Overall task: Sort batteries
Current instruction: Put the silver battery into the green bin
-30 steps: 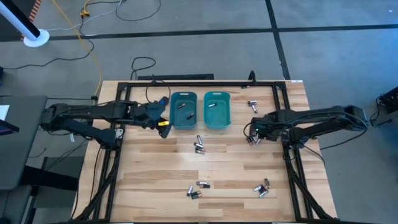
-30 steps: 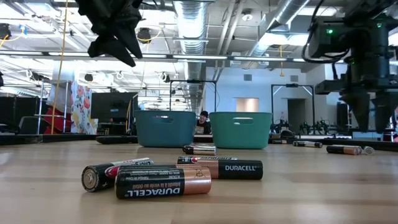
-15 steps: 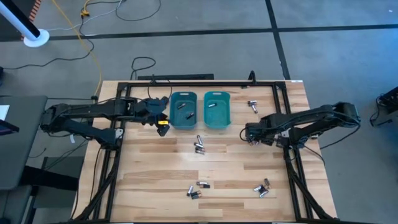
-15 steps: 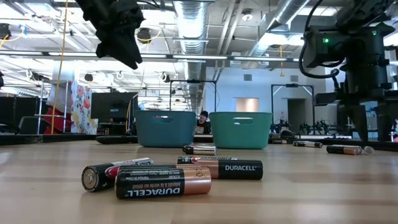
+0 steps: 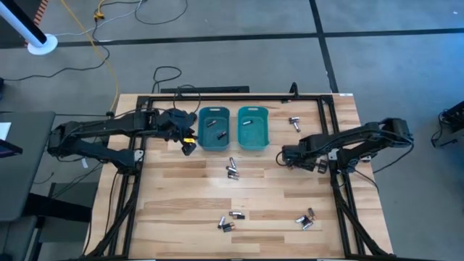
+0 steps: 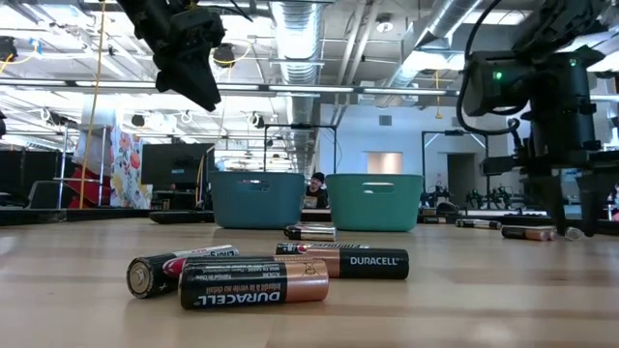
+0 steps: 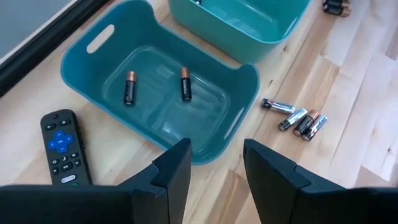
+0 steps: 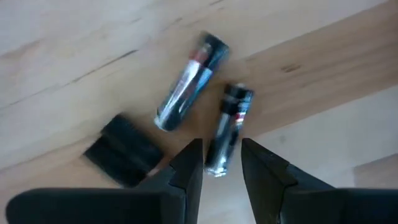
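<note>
Small batteries lie in groups on the wooden table: one group by the bins [image 5: 232,168], two near the front edge [image 5: 228,220] [image 5: 306,219], one at the far right [image 5: 294,123]. The left teal bin [image 5: 203,130] holds two copper-ended cells [image 7: 185,84]; the right teal bin [image 5: 264,130] holds one [image 5: 246,122]. My right gripper [image 5: 286,156] [image 8: 222,168] is open and low over two silvery batteries [image 8: 186,87] [image 8: 229,121]. My left gripper [image 5: 187,147] [image 7: 216,168] is open, raised above the table by the left bin's near-left corner. My right gripper comes from above, pointing down, and its fingers [image 8: 189,165] stand on either side of one end [image 8: 217,163] of a silvery battery that lies flat on the table. I cannot tell whether they touch it.
A black remote with a blue button [image 7: 62,146] lies beside the left bin. Two black batteries lie side by side close to the two silvery batteries. A black frame [image 5: 217,96] runs around the table's far and side edges. Bare wood lies between the battery groups.
My right gripper has moved toward the table's left edge and come down close to the tabletop over the silvery batteries. My left gripper has shifted only a little beside the left bin. No battery has moved.
</note>
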### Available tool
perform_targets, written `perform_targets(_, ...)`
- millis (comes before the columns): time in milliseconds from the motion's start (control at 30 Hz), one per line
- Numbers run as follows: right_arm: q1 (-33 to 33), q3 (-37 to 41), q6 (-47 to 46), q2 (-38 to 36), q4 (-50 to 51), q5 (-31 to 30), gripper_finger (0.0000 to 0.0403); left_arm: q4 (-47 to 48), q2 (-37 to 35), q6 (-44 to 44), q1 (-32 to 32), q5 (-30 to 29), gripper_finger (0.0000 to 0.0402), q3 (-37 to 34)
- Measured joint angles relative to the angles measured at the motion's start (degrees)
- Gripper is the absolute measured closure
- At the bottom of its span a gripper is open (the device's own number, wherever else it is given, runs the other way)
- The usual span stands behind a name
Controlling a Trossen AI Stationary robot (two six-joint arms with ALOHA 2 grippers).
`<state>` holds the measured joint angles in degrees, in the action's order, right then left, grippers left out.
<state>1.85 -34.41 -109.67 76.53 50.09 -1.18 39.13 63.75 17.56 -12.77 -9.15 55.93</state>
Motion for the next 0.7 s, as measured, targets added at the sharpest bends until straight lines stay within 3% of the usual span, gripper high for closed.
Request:
perform_targets(267,0.1,-0.2,4.6,3.6,-2.0,0.9,0.0283,0.0,0.0,-1.3,-0.3,0.0,0.026,0.0)
perform_targets(567,0.1,-0.2,11.0,3.9,-2.9,1.3,0.0386,-0.1,0.0,-2.1,-0.3,0.0,0.026,0.0)
perform_targets(700,0.1,-1.0,12.7,2.6,-2.2,1.7,0.0392,-0.1,0.0,-2.1,-0.3,0.0,0.026,0.0)
